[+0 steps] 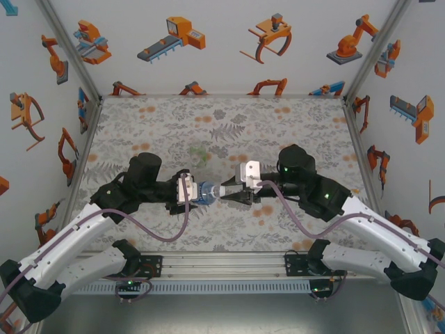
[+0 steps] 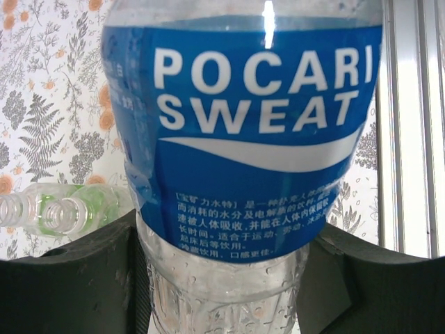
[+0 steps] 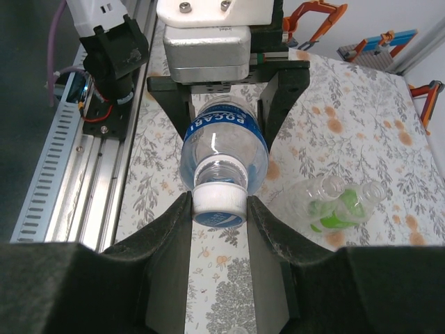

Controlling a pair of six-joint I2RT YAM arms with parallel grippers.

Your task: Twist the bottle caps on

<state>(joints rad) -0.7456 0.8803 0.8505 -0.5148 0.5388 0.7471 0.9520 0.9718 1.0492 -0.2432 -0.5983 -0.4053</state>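
Right gripper (image 3: 219, 203) is pinching the white cap (image 3: 220, 195) that's sitting on the neck of the blue-label bottle (image 2: 243, 153), which is turned sideways over the floral table (image 1: 292, 118). Left gripper (image 1: 198, 193) is clamped round that bottle's body. Just past them, two other bottles (image 3: 334, 209), one greenish, lie side by side with open necks.

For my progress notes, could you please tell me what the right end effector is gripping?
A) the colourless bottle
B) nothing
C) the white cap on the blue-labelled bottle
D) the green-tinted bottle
C: the right wrist view shows the right end effector closed against both sides of the white cap on the blue-labelled bottle, which the left end effector holds.
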